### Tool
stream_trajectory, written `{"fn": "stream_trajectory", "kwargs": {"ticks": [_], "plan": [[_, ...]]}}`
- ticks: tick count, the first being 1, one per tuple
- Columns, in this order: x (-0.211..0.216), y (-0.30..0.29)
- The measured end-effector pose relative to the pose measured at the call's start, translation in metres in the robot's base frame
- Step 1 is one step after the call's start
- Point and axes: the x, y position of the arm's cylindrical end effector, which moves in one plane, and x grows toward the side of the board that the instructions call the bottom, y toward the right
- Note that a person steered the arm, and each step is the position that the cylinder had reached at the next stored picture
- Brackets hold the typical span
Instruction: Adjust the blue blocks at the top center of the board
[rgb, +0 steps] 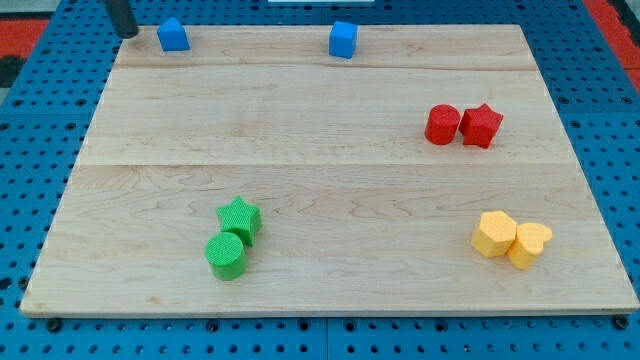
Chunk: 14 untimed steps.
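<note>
— Where was my tip (125, 33) seen?

— At the upper left of the frame, just at the board's top-left corner. The dark rod was cut off by the top edge of the frame. No jaws were to be described: the arm ended in that plain rod, so open or closed could not be said of it.

— And the nearest block?

— A blue block (173, 35), shape hard to make out, was placed just to the right of my tip, near it, but contact could not be judged. It was set on the top strip of the wooden board (320, 180).

— The other blue one?

— A blue cube (343, 39) was found at the top centre of the frame, well apart from the first blue block and from my tip.

— What else was laid out?

— At the right, a red cylinder (442, 124) and a red star (481, 125) were seen touching side by side. At the lower right, two yellow blocks were pressed together: a hexagonal one (494, 234) and a heart-like one (528, 244). At the lower left of centre, a green star (240, 217) was set just above a green cylinder (226, 255), touching it. A blue pegboard surface (40, 200) was visible all around the board.
</note>
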Motion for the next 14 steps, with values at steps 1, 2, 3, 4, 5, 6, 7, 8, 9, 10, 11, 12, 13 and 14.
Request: {"fn": "stream_trajectory", "kwargs": {"ticks": [1,2,3,4,5,6,7,8,9,10,11,12,13,14], "plan": [[0.026,0.093],[0.034,0.148],[0.019,0.065],[-0.003,0.049],[-0.013,0.128],[-0.013,0.203],[-0.013,0.236],[-0.014,0.221],[-0.013,0.255],[-0.007,0.301],[0.008,0.355],[0.025,0.396],[0.020,0.354],[0.017,0.282]]}}
